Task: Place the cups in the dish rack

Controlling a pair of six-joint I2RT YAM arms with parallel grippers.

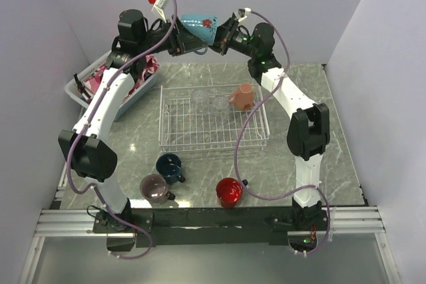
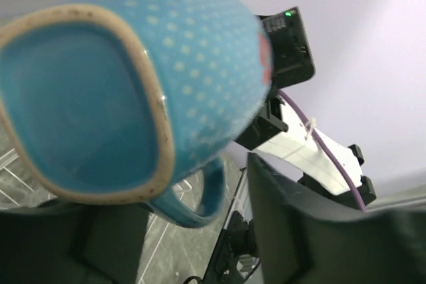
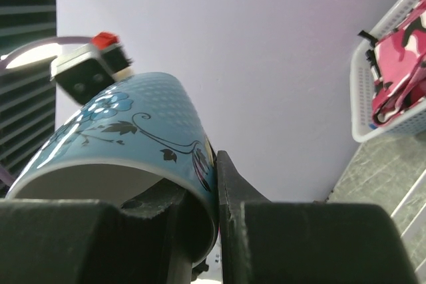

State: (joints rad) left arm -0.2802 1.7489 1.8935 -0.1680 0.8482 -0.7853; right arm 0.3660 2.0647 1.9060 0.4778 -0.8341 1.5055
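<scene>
Dish rack (image 1: 200, 139) holds salmon mug (image 1: 243, 96) and two glasses (image 1: 200, 96); navy mug (image 1: 170, 166), mauve mug (image 1: 154, 188) and red mug (image 1: 229, 191) wait on the near bench (image 1: 339, 164). Right gripper (image 1: 221, 35) pinches blue mug (image 1: 196, 26); left gripper (image 1: 180, 42) I cannot tell.

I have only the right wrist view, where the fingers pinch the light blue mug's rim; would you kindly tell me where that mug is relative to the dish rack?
Observer: In the top view the light blue mug is held in the air, showing beyond the far rim of the dish rack rather than over its grid.
Operator: Thank you; is the left arm nearby?
Observer: Yes, the left gripper sits at the mug's base end, opposite the right gripper; whether it touches, I cannot tell.
Operator: What is already in the rack?
Observer: A salmon mug and two clear glasses, at its far end.
</scene>
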